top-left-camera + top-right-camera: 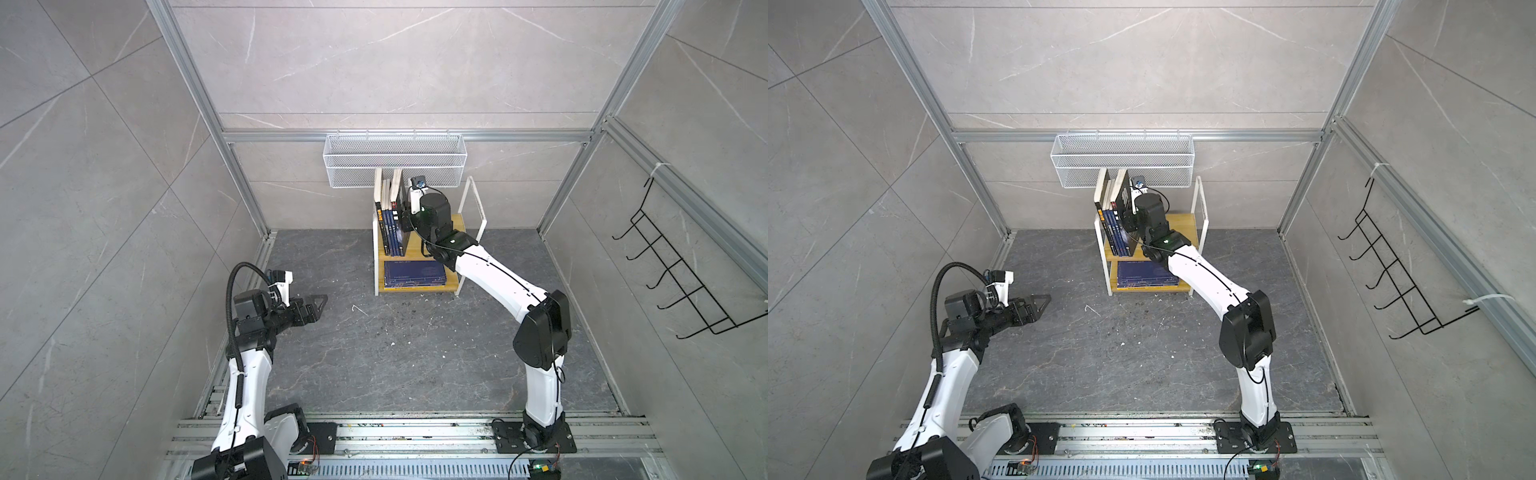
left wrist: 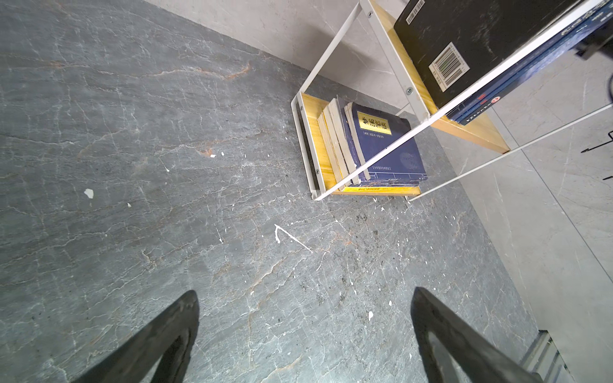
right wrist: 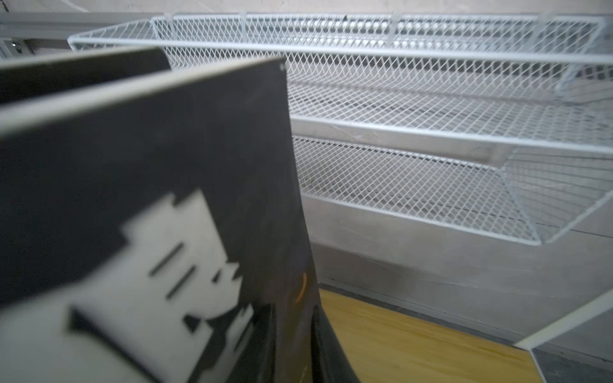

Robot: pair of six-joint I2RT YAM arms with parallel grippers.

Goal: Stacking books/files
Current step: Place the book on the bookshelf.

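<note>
**Stacking task, judged to be at a midway stage.** A flat pile of navy books (image 1: 413, 274), its top cover bearing a yellow title label (image 2: 374, 123), lay on the lower shelf of the two-tier rack (image 1: 482, 216). A row of upright books (image 1: 388, 232) stood at the left end of the upper shelf, and none lay on the tabletop (image 1: 395, 353). Whether the upright row was the source or the destination of the stacking could not be told. The right gripper (image 1: 1128, 222) was at the black book (image 1: 1123, 195), the outermost of the row. That book leaned slightly and filled much of the right wrist view, with a dark curved part, probably a finger (image 3: 326, 351), just beside its cover. The wrist hid the jaws in both top views, so it could not be told whether they clamped the book. The left gripper (image 1: 318, 300) hung spread wide and empty above the tabletop, well apart from the rack.
</note>
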